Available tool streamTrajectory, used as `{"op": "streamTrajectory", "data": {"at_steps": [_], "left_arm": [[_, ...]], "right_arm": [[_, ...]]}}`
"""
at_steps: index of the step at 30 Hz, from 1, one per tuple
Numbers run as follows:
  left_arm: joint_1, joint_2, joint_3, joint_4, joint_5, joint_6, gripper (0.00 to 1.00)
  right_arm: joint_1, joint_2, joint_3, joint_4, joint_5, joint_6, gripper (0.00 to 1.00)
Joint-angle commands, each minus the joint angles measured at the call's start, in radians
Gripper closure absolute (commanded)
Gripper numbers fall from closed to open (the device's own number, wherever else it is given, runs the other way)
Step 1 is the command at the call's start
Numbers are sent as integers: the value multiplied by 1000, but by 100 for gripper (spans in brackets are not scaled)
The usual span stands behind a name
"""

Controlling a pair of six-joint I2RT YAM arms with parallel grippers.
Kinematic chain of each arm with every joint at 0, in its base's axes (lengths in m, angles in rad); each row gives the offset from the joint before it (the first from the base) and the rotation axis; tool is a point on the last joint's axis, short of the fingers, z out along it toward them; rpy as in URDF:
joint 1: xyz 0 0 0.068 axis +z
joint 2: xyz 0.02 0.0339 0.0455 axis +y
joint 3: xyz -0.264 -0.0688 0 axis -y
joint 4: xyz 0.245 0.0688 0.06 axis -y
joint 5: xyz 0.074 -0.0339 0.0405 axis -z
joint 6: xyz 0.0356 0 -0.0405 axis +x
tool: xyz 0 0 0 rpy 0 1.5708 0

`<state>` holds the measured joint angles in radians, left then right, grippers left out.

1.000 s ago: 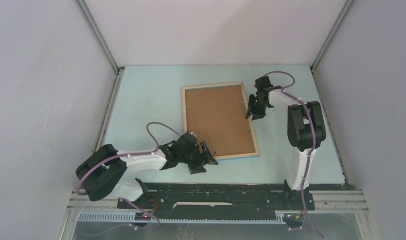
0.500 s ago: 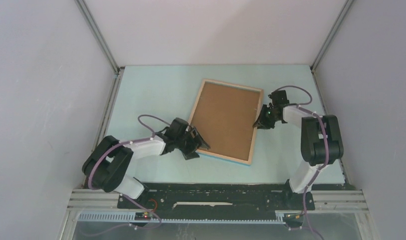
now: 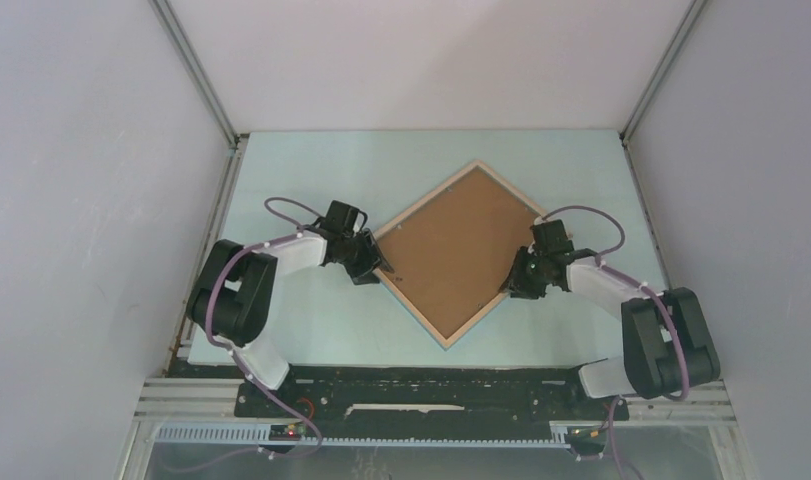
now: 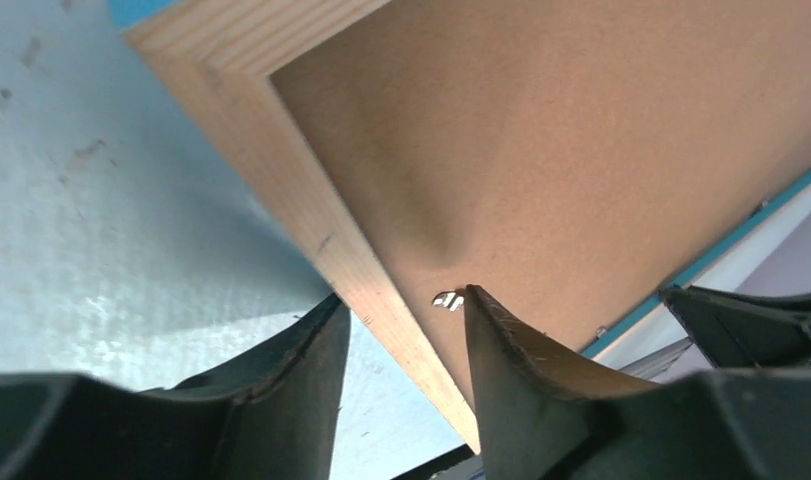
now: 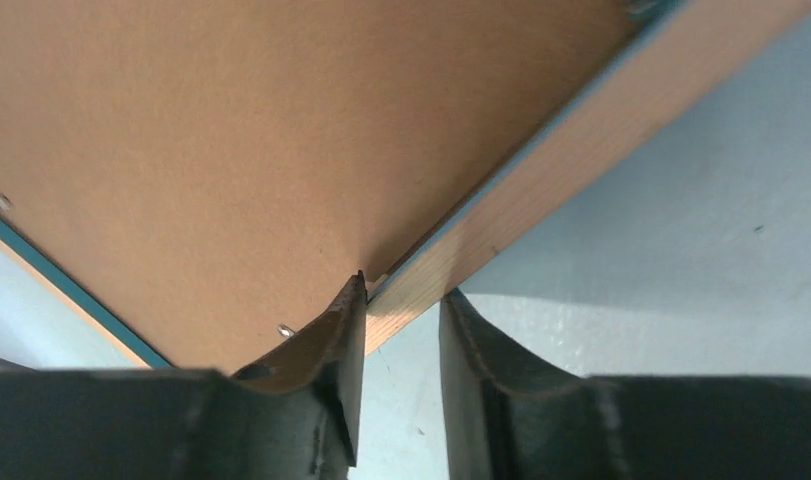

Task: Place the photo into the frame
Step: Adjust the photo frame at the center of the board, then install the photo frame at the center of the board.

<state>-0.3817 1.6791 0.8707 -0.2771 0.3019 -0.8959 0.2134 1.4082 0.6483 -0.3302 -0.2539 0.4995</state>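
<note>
The frame (image 3: 421, 203) is laid back-up on the desk (image 3: 301, 170), turned like a diamond, and the brown backing board (image 3: 461, 250) is held inside it. Midway along its lower right side the wooden rail is pinched by the right hand (image 5: 403, 287). Near its left corner the rail is straddled by the left hand (image 4: 401, 297); whether it is clamped cannot be told.

The pale blue table (image 3: 311, 180) bears the frame (image 4: 316, 225), wooden back up, turned corner-on like a diamond.
</note>
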Motion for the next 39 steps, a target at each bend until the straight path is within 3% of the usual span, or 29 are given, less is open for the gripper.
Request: {"op": "streamTrajectory", "data": {"at_steps": [1, 4, 6, 9, 12, 15, 18, 22, 39], "left_arm": [[13, 62, 66, 14, -85, 131, 50], [16, 47, 59, -3, -125, 158, 53], [18, 38, 58, -22, -148, 185, 52], [20, 34, 57, -23, -169, 211, 40], [23, 38, 55, -12, -171, 217, 37], [36, 41, 44, -1, -165, 209, 45], [57, 20, -4, 58, -151, 195, 53], [70, 20, -21, 86, -139, 189, 62], [73, 8, -52, 137, -144, 171, 84]], "right_arm": [[153, -75, 73, -173, 82, -65, 57], [199, -117, 207, -252, 304, -124, 45], [206, -110, 283, -237, 307, -160, 43], [210, -12, 365, -128, 89, -149, 41], [249, 150, 440, 3, -155, -77, 44], [324, 292, 529, 110, -244, -33, 45], [363, 420, 596, 206, -350, 26, 53], [394, 542, 646, 270, -386, 70, 59], [415, 715, 677, 295, -375, 70, 62]]}}
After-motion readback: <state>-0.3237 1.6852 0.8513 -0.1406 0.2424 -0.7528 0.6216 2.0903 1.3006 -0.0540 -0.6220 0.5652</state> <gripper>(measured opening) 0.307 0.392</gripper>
